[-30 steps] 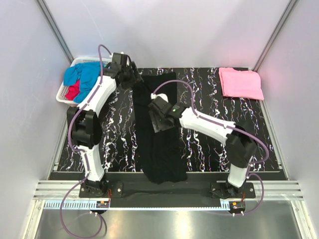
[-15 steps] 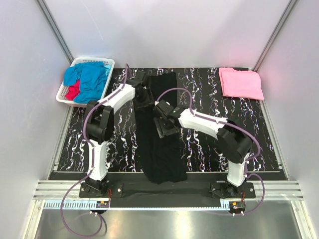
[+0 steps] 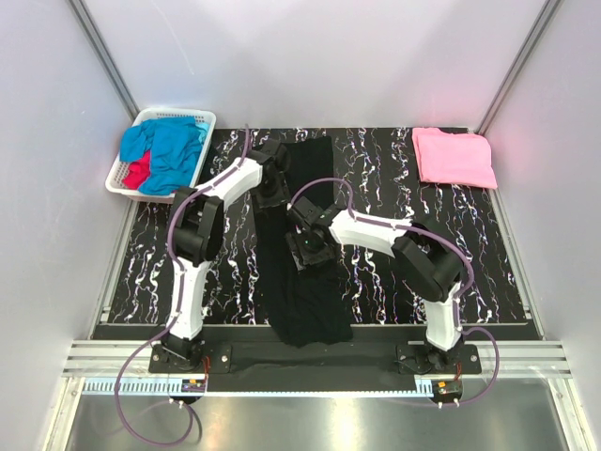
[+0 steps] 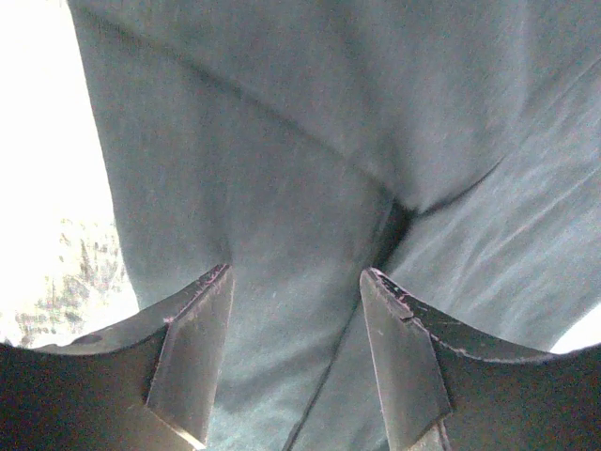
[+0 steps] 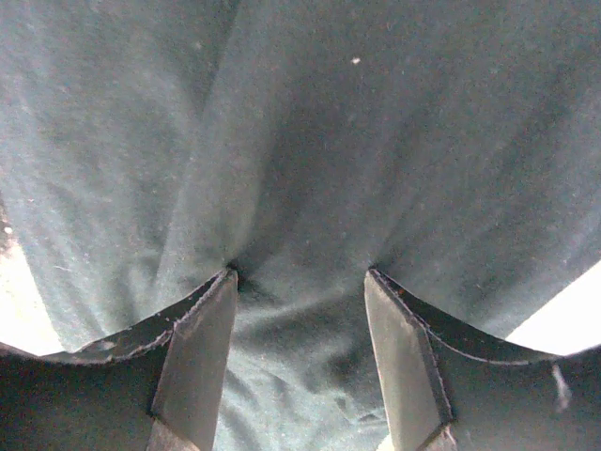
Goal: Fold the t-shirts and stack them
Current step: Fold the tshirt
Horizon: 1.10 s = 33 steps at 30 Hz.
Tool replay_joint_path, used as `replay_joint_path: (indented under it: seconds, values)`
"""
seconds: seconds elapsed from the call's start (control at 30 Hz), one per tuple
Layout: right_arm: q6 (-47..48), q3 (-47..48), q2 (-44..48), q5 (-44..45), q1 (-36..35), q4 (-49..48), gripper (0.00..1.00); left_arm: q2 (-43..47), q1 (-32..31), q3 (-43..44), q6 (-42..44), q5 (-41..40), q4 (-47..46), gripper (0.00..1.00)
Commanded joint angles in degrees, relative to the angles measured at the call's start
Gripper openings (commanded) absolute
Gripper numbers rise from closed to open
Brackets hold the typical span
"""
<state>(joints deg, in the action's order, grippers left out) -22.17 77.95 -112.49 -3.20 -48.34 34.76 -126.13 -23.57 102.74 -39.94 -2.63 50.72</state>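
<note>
step in hand: folding the large black cloth t-shirt (image 3: 300, 301). it lies as a long narrow strip on the black marbled table (image 3: 404, 282), directly under both grippers.

left gripper (image 4: 296, 272): released, fingers apart, low over the strip's far part, with a crease just ahead of its tips. can't tell if it touches.

right gripper (image 5: 300, 272): released too, tips pressed into the cloth mid-strip. puckers at both tips, nothing pinched.

next move, my guess: clench on an end and carry it lengthwise to halve the strip. this calls for catching all layers.

white slotted plastic basket (image 3: 175, 114), left of the left gripper, holds a bunched bright blue t-shirt (image 3: 169, 146) and a red t-shirt (image 3: 138, 175).

folded pink t-shirt (image 3: 454, 157) lies on the table far right of the right gripper, likely the stack spot.
</note>
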Motion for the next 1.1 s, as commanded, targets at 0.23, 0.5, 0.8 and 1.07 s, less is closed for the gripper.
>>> replay_joint_path:
  seconds: [0.23,0.5,0.8,1.07]
  values:
    - [2.22,4.13,-6.07,-1.99,-0.35,-1.54,0.64,-11.05,-0.60,16.15,1.27,-2.64,4.91,0.63]
    - [4.77,9.75,-10.29,2.84,-0.18,0.91,0.65,-18.79,1.33,27.68,1.97,-1.41,6.76,0.64]
    - [4.60,16.26,-14.16,8.65,1.49,4.61,0.65,-22.06,5.64,33.49,2.85,1.48,4.83,0.65]
    - [4.69,15.83,-11.19,8.83,2.28,4.79,0.65,-16.01,6.08,28.93,6.10,6.23,-3.86,0.66]
